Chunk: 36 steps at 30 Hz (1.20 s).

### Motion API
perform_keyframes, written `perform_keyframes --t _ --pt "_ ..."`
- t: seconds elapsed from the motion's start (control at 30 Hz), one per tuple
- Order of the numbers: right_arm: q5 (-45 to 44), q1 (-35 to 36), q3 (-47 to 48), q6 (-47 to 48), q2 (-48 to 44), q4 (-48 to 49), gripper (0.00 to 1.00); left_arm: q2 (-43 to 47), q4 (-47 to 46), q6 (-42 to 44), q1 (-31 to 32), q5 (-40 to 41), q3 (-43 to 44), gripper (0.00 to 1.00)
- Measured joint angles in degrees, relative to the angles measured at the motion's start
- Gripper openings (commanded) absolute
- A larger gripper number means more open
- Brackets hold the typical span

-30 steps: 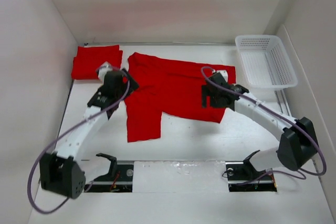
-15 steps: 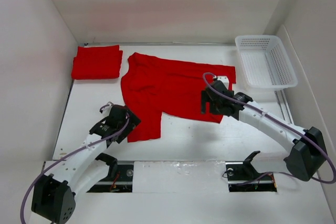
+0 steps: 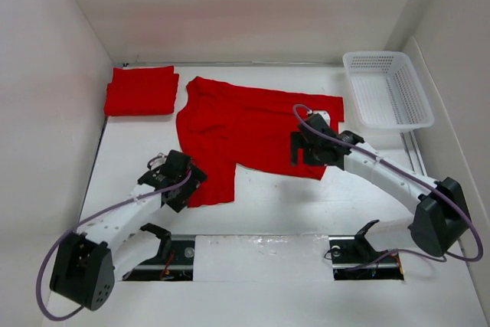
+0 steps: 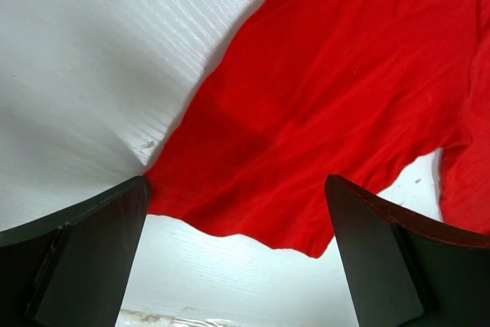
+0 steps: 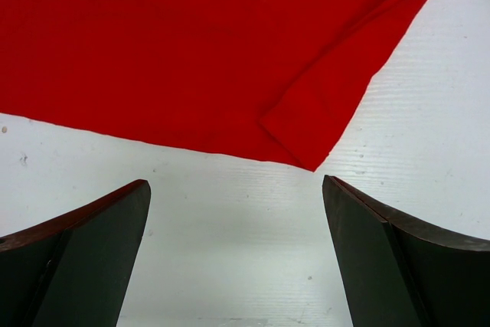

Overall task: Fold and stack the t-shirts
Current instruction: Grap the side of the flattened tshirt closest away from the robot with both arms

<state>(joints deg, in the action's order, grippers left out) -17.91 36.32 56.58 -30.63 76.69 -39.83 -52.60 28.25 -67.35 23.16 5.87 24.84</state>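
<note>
The left gripper (image 3: 181,181) had drawn back from the far-left shoulder of the spread t-shirt (image 3: 245,124) to its near corner, while the right gripper (image 3: 305,148) had shifted only slightly at the shirt's right hem. Both sets of jaws stood wide apart, holding nothing. In the left wrist view, the shirt's near corner lay just ahead of its fingers (image 4: 84,250) and between them, flat on the white table (image 4: 76,51). In the right wrist view, a hemmed corner lay just ahead of the open fingers (image 5: 398,266), nearer the right one. A folded t-shirt (image 3: 141,91) lay well beyond the left gripper, off to its left. A white mesh basket (image 3: 387,89) sat beyond the right gripper, to its right.
</note>
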Motion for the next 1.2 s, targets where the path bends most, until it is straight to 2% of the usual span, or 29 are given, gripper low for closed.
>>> perform_keyframes --t 0.13,0.2,0.23,0.33,0.37,0.47,0.5,0.57,0.8,0.87,0.9,1.03,1.2 --pt "1.40 -0.35 0.00 0.42 0.28 0.55 1.00 -7.06 0.79 -0.61 1.99 0.66 3.98 1.00" --pt "2.10 -0.72 0.00 0.61 0.28 0.90 1.00 -8.44 0.87 -1.16 3.69 1.31 4.72 0.93" --pt "2.36 -0.94 -0.02 0.70 0.28 1.03 1.00 -9.42 1.03 -1.44 4.44 1.70 5.25 0.75" --pt "2.95 -1.38 -0.02 1.07 0.59 1.44 1.00 -11.63 1.70 -2.40 5.31 2.43 6.05 0.51" --pt "3.06 -1.42 -0.02 1.16 0.74 1.51 1.00 -11.87 1.90 -2.71 5.35 2.36 6.05 0.38" --pt "3.45 -1.66 -0.02 1.55 1.29 1.53 1.00 -12.00 2.34 -3.67 5.35 2.58 5.64 0.23" --pt "3.65 -1.75 -0.02 1.73 1.38 1.55 1.00 -11.91 2.51 -3.98 5.35 2.58 5.55 0.11" --pt "3.82 -1.81 -0.02 1.92 1.44 1.57 1.00 -11.65 2.64 -4.50 5.35 2.67 5.51 0.00" --pt "4.22 -2.25 -0.02 2.16 1.95 1.73 1.00 -11.23 2.82 -4.46 5.35 3.63 5.51 0.00" --pt "4.20 -2.29 -0.02 2.10 2.67 1.75 0.97 -11.23 3.17 -4.02 5.35 4.44 5.64 0.00" --pt "4.11 -2.34 -0.02 1.92 3.28 1.77 0.91 -11.23 3.43 -3.76 5.35 4.81 5.81 0.00" --pt "3.04 -2.12 0.20 0.22 7.17 1.73 0.80 -11.17 5.01 -2.03 5.35 6.49 7.50 0.00" --pt "2.40 -2.12 0.48 -2.40 12.00 1.66 0.77 -10.64 5.09 0.09 5.35 7.32 8.70 0.00"
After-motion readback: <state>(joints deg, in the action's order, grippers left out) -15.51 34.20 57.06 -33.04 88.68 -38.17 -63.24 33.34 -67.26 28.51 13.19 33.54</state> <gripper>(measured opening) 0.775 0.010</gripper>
